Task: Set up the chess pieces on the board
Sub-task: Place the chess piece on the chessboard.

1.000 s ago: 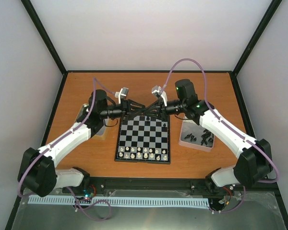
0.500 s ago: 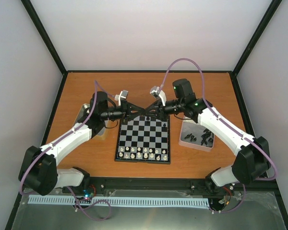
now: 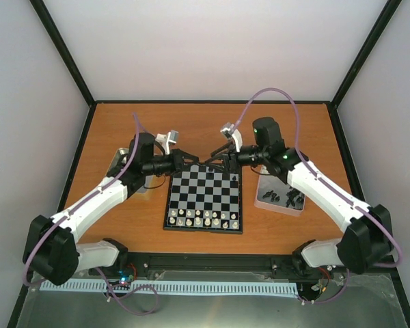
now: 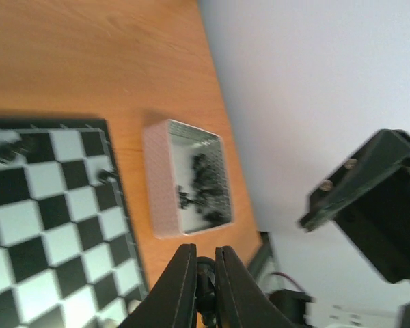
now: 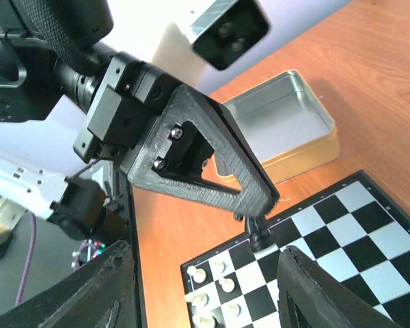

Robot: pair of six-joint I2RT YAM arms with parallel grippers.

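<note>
Left fingers are pinched tight on one little black piece, holding it right at the far edge of the board, a bit left of the middle. Can't tell if it's touching a square. The right fingers are spread wide with nothing in them, just beside the left ones over that same far edge. White pieces fill the two near rows. Two other black ones sit on the far side. The rest lie in the tray to the right of the board on the desk, with a gold tin on the left.
</note>
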